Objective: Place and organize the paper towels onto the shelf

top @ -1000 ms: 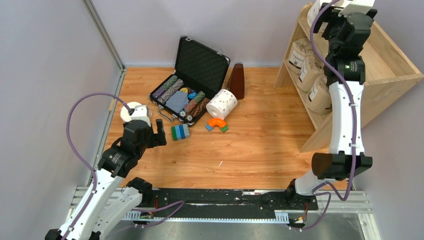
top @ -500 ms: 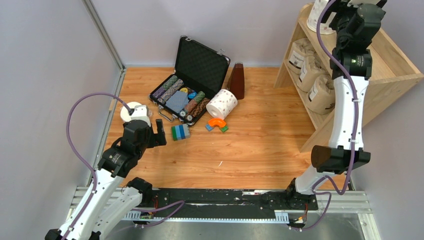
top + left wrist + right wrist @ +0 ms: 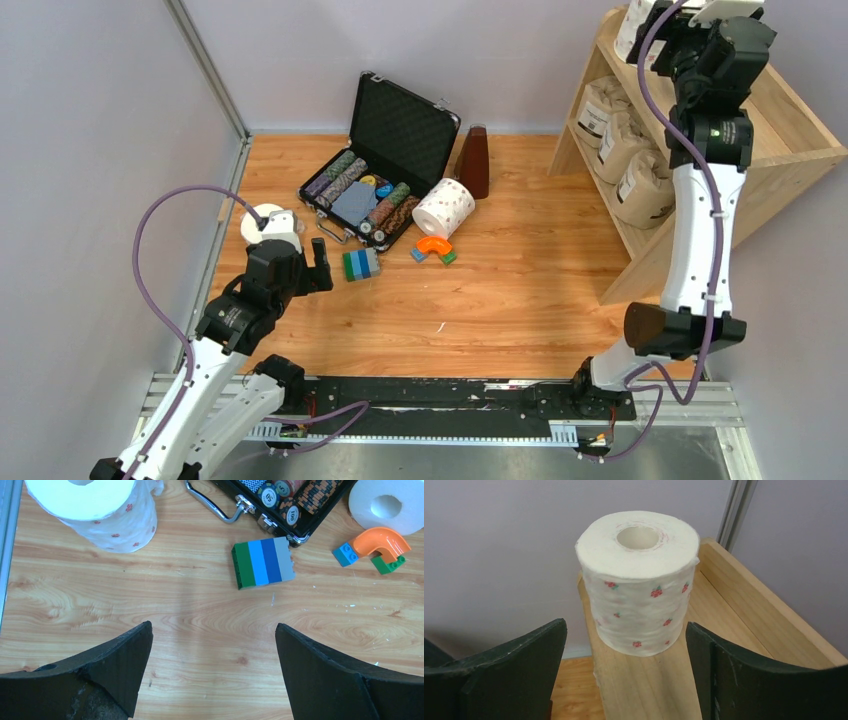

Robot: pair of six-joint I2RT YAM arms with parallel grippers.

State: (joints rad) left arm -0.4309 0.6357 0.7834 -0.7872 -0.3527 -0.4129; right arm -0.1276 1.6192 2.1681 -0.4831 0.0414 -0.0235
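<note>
One white roll with red dots (image 3: 640,580) stands upright on the flat top of the light wood shelf (image 3: 649,690), also seen in the top view (image 3: 632,22). My right gripper (image 3: 624,645) is open and empty just in front of it, a finger on each side, not touching; it shows in the top view (image 3: 660,40). Three tan wrapped rolls (image 3: 620,142) sit on the inner shelf (image 3: 790,130). A second white roll (image 3: 443,208) lies beside the case. A third (image 3: 95,510) stands at the far left (image 3: 262,220). My left gripper (image 3: 213,645) is open and empty above the floor (image 3: 318,262).
An open black case of poker chips (image 3: 365,190) and a dark brown metronome (image 3: 474,160) stand at the back. A green-blue-grey block stack (image 3: 262,562) and an orange curved piece with small bricks (image 3: 380,547) lie mid-floor. Grey walls close the left and back.
My right gripper has drawn back a little from the white roll on the shelf top, which stays standing there. The left arm has not moved.
</note>
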